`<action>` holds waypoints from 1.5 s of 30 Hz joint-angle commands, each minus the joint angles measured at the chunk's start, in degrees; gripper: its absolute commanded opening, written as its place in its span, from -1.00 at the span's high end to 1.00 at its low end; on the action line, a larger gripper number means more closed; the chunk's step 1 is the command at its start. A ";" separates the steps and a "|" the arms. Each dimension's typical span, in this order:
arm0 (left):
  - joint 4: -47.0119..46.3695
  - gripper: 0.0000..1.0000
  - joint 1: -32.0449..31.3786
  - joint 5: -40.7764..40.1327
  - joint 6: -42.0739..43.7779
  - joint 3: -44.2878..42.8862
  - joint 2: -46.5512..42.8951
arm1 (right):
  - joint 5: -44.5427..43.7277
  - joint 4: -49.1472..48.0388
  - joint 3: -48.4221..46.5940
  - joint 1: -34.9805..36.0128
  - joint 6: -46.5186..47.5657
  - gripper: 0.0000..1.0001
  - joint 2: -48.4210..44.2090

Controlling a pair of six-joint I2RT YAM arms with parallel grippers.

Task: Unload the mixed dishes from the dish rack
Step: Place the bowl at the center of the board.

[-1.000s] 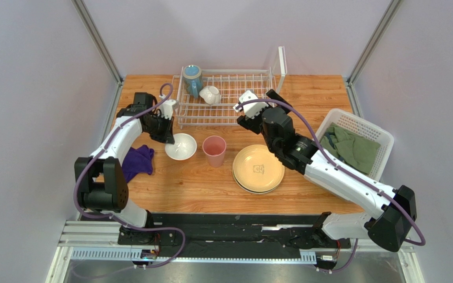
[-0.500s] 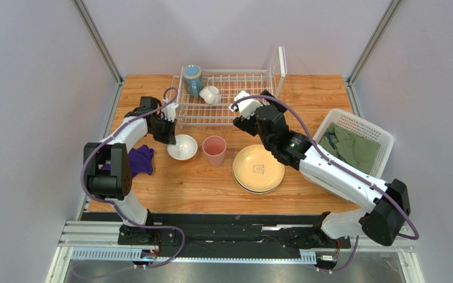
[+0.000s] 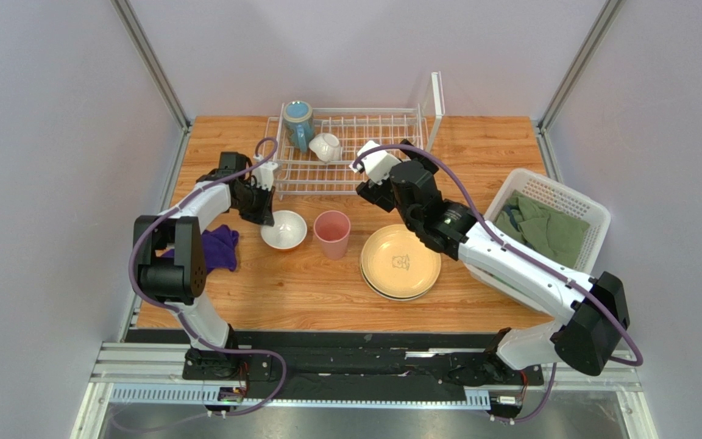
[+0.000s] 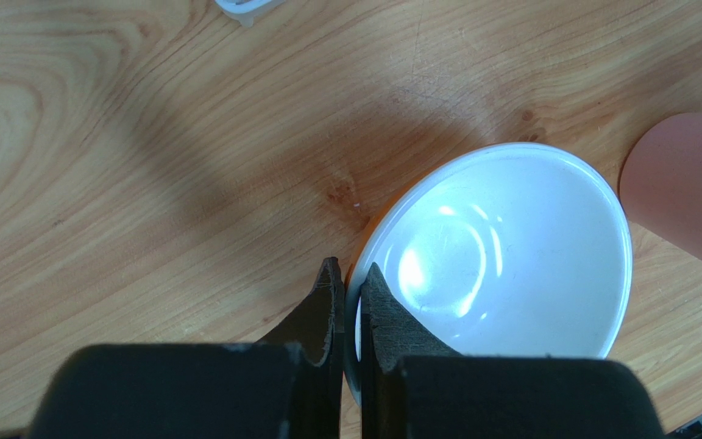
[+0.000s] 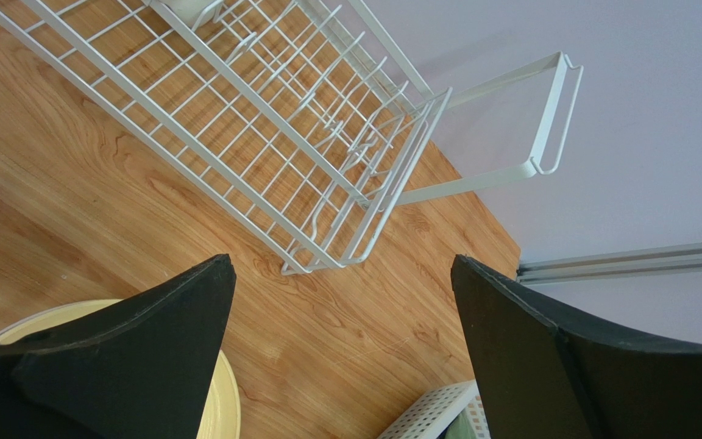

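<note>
Wooden table [image 3: 309,283] (visible grain), pale lilac walls [image 3: 53,137], grey metal corner posts [image 3: 149,59]

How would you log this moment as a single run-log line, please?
left fingers: shut on white bowl rim, beside pink tumbler | right fingers: open, empty, near dish rack | in rack: blue mug, small white bowl

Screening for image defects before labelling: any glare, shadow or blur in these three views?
Left wrist: bright glare patches inside the bowl, a soft shadow band across the wooden table, and the left gripper dark and soft-focused. Right wrist: the dish rack is sharp, the right gripper near-black, without detail. Top external: even light, sharp, no glare.
</note>
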State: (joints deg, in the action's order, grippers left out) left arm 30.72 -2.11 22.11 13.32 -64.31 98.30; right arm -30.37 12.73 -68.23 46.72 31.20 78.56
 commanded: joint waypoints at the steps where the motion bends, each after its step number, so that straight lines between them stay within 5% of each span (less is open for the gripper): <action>1: -2.07 0.88 0.44 1.89 -0.14 1.03 -0.48 | 1.80 0.01 -3.93 -0.66 -1.93 -0.93 1.24; 21: -2.24 0.20 0.44 1.89 1.36 4.11 -4.69 | 8.83 5.37 -17.81 -4.26 -6.23 -0.94 10.99; 40: 2.77 -0.74 1.32 3.82 0.92 -0.81 -13.66 | 20.61 13.37 -49.52 -8.13 -14.85 -0.96 39.28; 45: 2.59 -0.84 1.76 3.03 0.83 -0.81 -16.73 | 21.31 13.28 -53.76 -8.31 -14.77 -0.97 44.39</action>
State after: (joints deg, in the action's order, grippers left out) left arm 33.01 -1.02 24.49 13.78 -62.74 85.65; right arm -11.00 25.30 -116.95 38.79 18.09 120.27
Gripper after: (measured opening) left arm 0.901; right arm 0.983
